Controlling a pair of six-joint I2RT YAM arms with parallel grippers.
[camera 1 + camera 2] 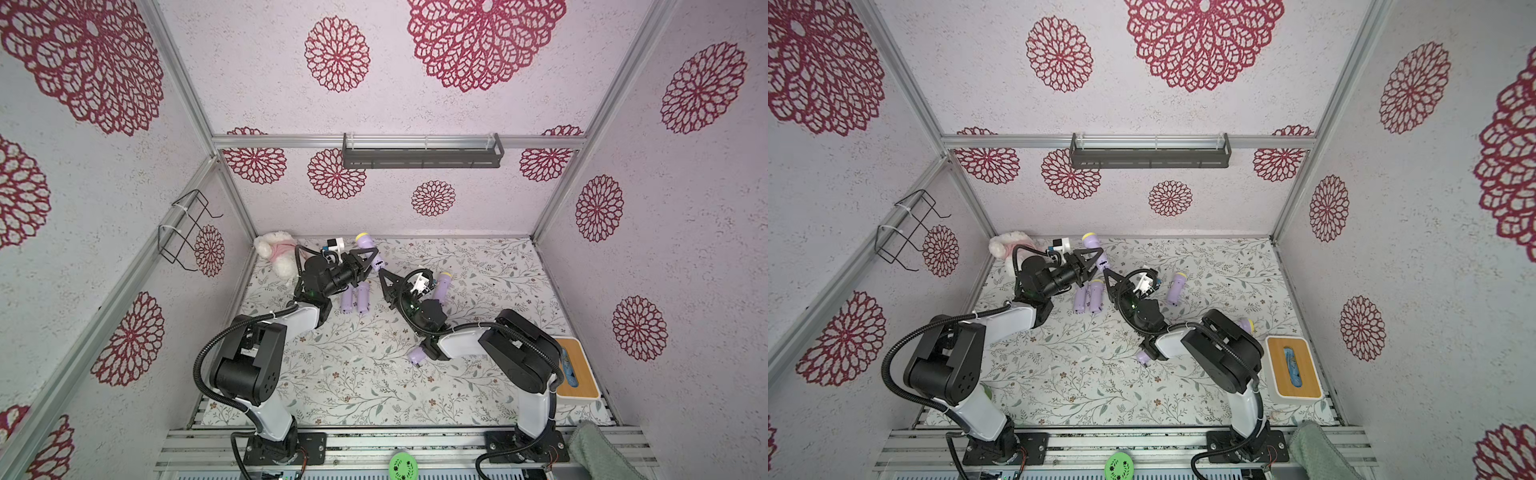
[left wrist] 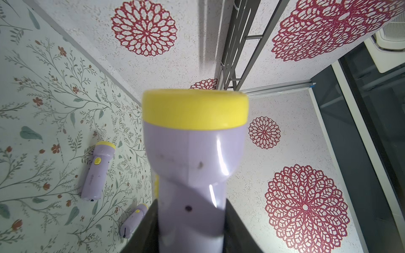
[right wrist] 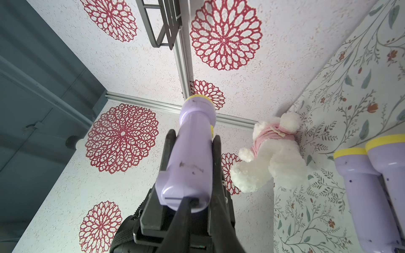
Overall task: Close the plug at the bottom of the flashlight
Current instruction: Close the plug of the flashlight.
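A purple flashlight [image 1: 371, 250] [image 1: 1096, 250] with a yellow head hangs tilted above the back of the table. My left gripper [image 1: 369, 261] [image 2: 191, 230] is shut on its body, with dark fingers [image 2: 149, 232] on both sides. In the right wrist view the flashlight [image 3: 192, 153] points away and its bottom end with the plug [image 3: 175, 193] faces the camera. My right gripper [image 1: 381, 272] [image 3: 189, 200] is shut, and its tip touches that bottom end. Whether the plug lies flush cannot be told.
Two more flashlights [image 1: 354, 298] lie side by side below the left gripper, another [image 1: 441, 286] to the right, and one [image 1: 415, 355] under the right arm. A white plush toy [image 1: 276, 251] sits back left. A wooden-lidded box [image 1: 575, 370] stands at the right edge.
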